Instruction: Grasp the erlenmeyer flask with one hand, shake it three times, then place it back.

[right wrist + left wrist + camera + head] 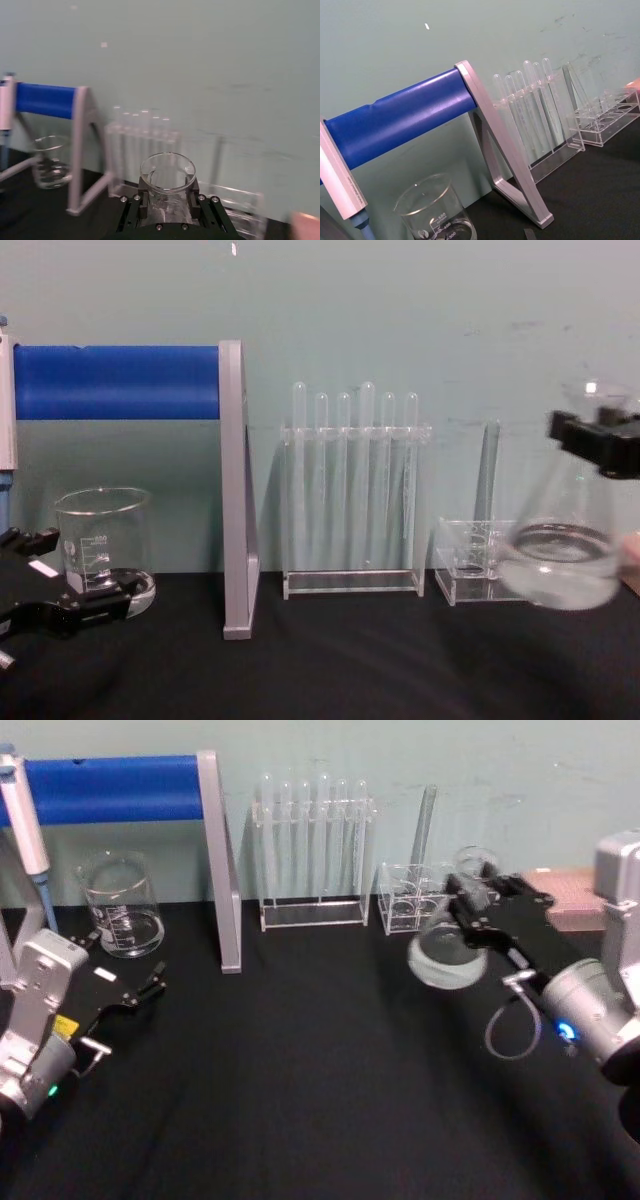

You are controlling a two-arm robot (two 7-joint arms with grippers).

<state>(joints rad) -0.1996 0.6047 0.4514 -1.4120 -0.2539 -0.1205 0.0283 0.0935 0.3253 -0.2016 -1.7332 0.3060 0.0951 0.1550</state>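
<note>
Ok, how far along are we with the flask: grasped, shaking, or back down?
Done: the right gripper is shut on the neck of the erlenmeyer flask.
In hand: the flask is held tilted, off the black table, near the small acrylic rack. How many shakes are done cannot be told.
Left: any remaining shakes, then setting it down and releasing.
The left gripper sits open by the beaker.

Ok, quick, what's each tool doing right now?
Left tool: open, empty, near the beaker.
Right tool: shut on the erlenmeyer flask neck, flask in the air.
</note>
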